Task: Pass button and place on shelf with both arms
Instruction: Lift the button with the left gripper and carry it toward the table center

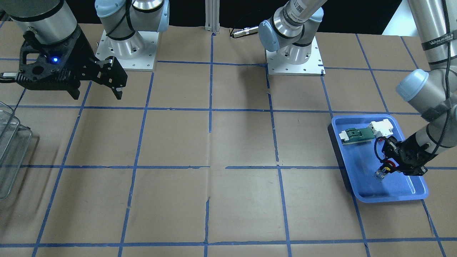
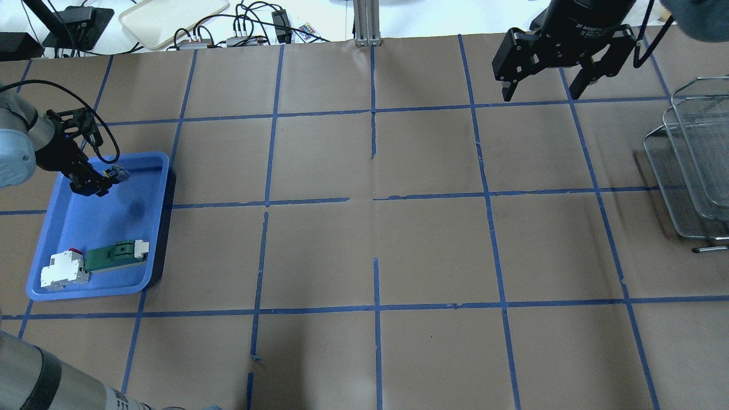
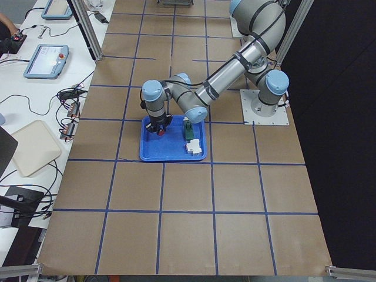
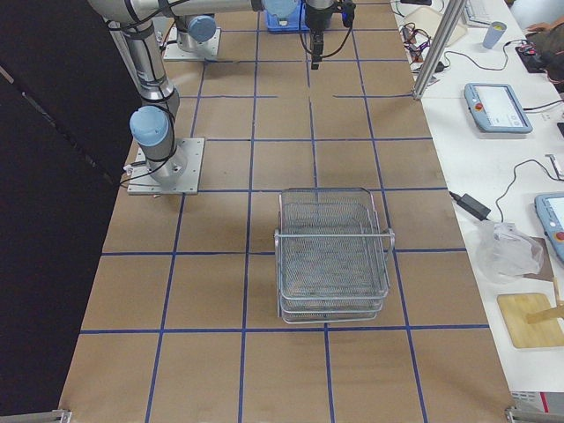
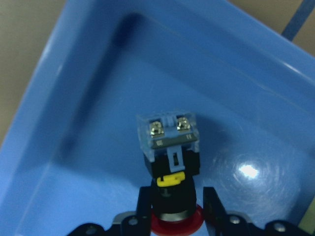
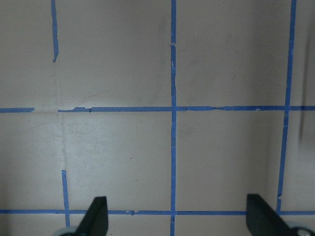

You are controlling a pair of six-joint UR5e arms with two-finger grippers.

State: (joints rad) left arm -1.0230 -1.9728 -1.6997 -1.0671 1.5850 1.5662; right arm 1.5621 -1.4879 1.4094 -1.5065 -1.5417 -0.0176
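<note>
My left gripper (image 1: pixel 387 169) is shut on the button (image 5: pixel 169 152) over the blue tray (image 1: pixel 403 191). In the left wrist view the fingers clamp its black-yellow collar, the red cap sits at the gripper and the blue-grey block points away. The button also shows in the overhead view (image 2: pixel 117 172), held a little above the tray floor. My right gripper (image 2: pixel 541 85) is open and empty, high above the far right of the table. The wire-mesh shelf (image 2: pixel 692 165) stands at the table's right edge and shows whole in the exterior right view (image 4: pixel 333 256).
A green-and-white flat connector part (image 2: pixel 117 254) and a white block part (image 2: pixel 64 269) lie at the tray's near end. Cables, a beige tray (image 2: pixel 171 17) and tablets lie beyond the table's far edge. An aluminium post (image 2: pixel 367 23) stands at the far middle.
</note>
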